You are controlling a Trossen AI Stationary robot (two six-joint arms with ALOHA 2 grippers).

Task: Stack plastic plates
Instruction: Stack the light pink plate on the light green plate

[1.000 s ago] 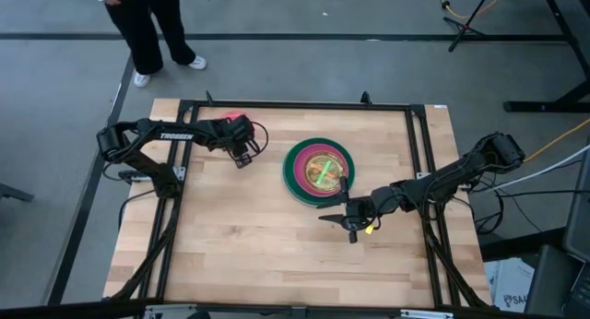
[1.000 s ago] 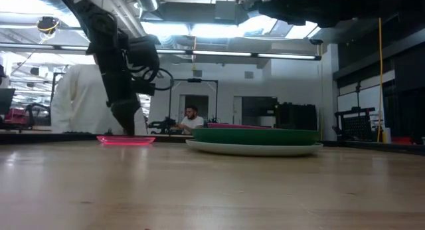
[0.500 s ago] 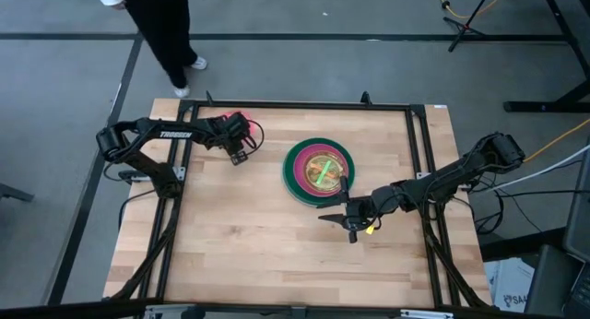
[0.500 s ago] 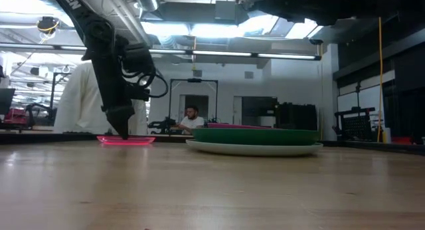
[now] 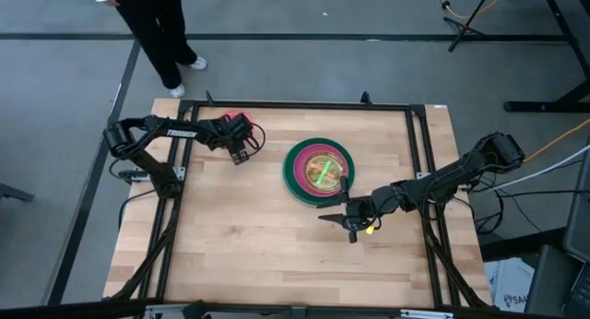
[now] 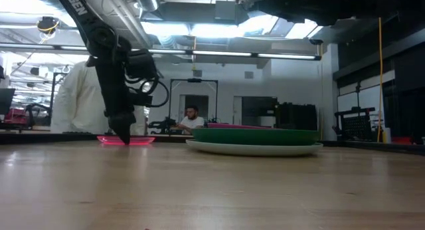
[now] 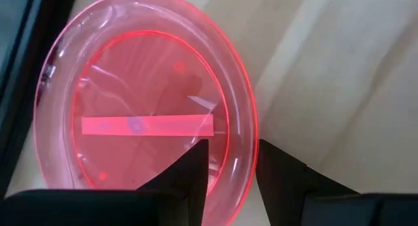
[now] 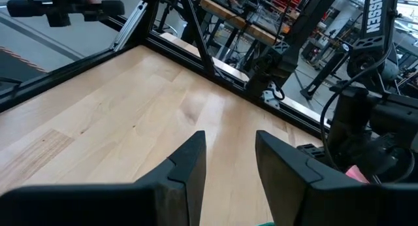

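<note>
Plate stack: nearly done, one pink plate point(image 7: 150, 121) left.
Stack point(image 5: 318, 170) sits mid-table; you've got left claw point(image 7: 232, 162) open astride pink plate's rim, far-left corner. Right claw point(image 8: 228, 151) open, idle nr stack.

A glossy, translucent pink-red plastic plate point(image 7: 147, 118) lies on the smooth, pale wood table point(image 5: 277, 245), its frame point(image 5: 295, 105) seemingly dark matt metal.
</note>
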